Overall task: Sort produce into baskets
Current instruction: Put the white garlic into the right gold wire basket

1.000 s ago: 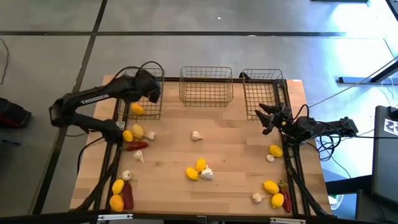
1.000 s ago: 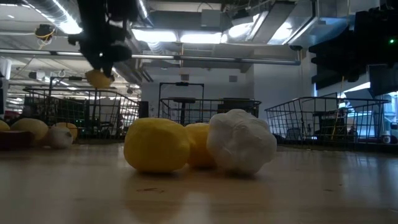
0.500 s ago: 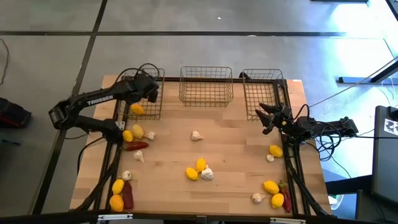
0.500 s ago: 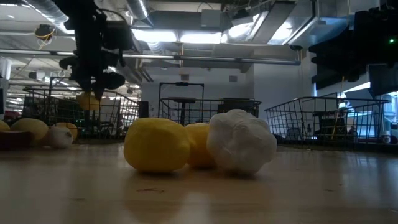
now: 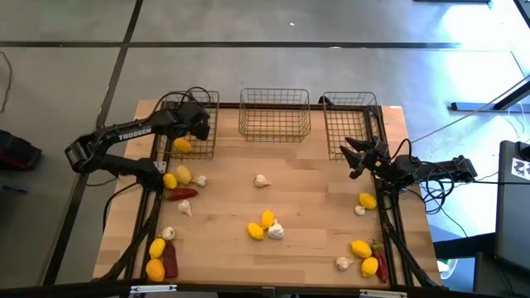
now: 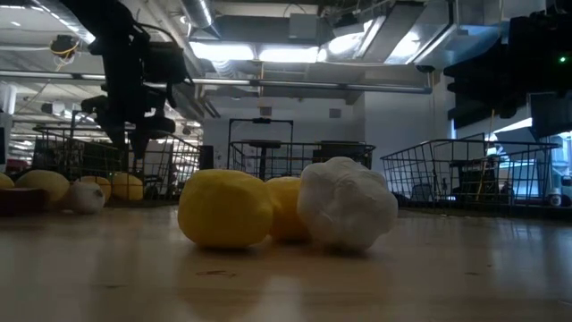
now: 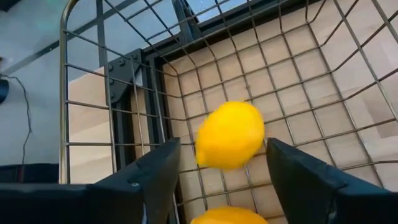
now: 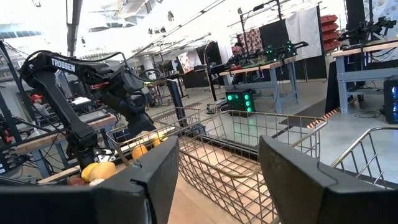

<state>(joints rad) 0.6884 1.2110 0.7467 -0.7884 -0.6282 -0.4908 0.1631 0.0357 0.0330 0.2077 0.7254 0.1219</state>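
Three wire baskets stand along the far edge: left (image 5: pixel 170 106), middle (image 5: pixel 275 93), right (image 5: pixel 349 98). My left gripper (image 5: pixel 201 126) hangs open over the left basket, pointing down into it. In the left wrist view a lemon (image 7: pixel 230 134) shows between the fingers with gaps on both sides. A second lemon (image 7: pixel 230 215) lies below it on the basket floor. The low view shows a lemon (image 6: pixel 125 185) resting at floor level under the gripper (image 6: pixel 134 134). My right gripper (image 5: pixel 352 157) waits open in front of the right basket, nothing between its fingers (image 8: pixel 149 180).
Loose produce lies on the wooden table. Lemons, garlic and a chili (image 5: pixel 182 194) sit at the left, and a lemon-and-garlic cluster (image 5: pixel 265 225) at the middle near. A single garlic (image 5: pixel 262 180) is at centre. More lemons (image 5: pixel 361 247) lie at the near right.
My left gripper has sunk toward the left basket and shifted toward the table's left edge. It has let go of the lemon, which has dropped from between the fingers to the basket floor.
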